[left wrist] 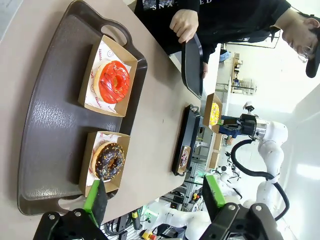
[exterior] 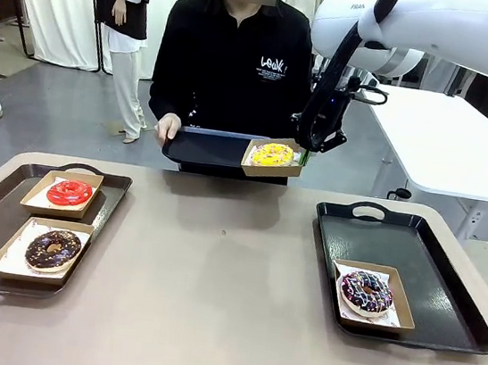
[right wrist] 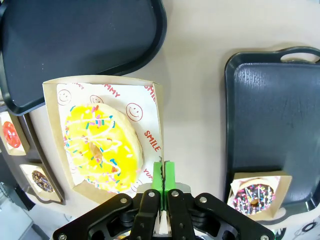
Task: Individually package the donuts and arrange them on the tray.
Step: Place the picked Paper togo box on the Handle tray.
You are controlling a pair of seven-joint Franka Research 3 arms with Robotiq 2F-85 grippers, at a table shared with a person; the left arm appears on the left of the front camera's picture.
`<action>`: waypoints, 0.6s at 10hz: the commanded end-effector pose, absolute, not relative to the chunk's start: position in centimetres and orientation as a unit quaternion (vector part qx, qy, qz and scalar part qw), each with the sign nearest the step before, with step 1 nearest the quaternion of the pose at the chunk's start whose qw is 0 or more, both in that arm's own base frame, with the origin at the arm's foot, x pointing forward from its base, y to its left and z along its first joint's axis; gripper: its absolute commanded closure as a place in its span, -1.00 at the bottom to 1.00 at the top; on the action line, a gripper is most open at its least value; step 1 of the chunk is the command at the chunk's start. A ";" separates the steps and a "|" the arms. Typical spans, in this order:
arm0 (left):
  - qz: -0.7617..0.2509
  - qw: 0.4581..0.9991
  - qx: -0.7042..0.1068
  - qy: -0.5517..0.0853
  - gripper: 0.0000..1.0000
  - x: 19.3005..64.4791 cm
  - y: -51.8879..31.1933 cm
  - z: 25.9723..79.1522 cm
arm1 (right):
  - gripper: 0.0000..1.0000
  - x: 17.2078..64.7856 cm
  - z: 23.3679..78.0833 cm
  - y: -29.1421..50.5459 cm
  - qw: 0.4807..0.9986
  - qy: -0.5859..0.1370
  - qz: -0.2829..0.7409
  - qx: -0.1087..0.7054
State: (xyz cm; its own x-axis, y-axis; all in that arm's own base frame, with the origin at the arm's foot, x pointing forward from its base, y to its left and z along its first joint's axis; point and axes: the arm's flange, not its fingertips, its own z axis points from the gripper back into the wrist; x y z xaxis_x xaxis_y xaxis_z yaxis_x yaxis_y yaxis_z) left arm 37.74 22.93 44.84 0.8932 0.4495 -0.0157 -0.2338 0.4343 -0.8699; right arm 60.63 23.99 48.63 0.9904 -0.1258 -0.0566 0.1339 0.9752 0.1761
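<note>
Pinching the rim of the brown paper tray (right wrist: 150, 95) holding the yellow sprinkled ring donut (exterior: 273, 155), the right gripper (right wrist: 163, 172), pads clamped together, hovers over the person's dark plastic tray (exterior: 204, 146) at twelve o'clock, so lowering and releasing seems next, while the left gripper (left wrist: 155, 197) idles with fingers apart.

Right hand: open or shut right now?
Shut: the right hand's green pads pinch the edge of the yellow donut's paper box.

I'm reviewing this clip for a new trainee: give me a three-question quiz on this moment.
1. True or false: the right gripper is shut on the yellow donut's box.
2. Which donut sits in the right tray? A red, B sprinkled, C chocolate.
3. Fill in: the person's hand holds a dark ____.

Key: 1 true; 2 B, the sprinkled donut; 3 tray.
</note>
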 end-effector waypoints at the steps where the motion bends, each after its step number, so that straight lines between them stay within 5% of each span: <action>1: 0.201 0.837 -0.497 -0.113 -1.00 37.5 22.9 45.0 | 0.97 59.4 49.1 22.0 0.995 0.007 -0.051 0.091; 6: 0.201 0.837 -0.497 -0.113 -1.00 37.5 22.9 45.0 | 0.97 53.6 51.0 5.5 0.996 -0.019 -0.063 0.065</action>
State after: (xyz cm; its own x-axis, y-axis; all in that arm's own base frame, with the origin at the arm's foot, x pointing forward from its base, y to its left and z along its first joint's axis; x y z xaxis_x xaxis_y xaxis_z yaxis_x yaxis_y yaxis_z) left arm 37.74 22.91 44.89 0.8934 0.4491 -0.0147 -0.2329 0.4350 -0.8698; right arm 54.79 7.59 52.37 0.9880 -0.1545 0.0084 0.1519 0.9787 0.1380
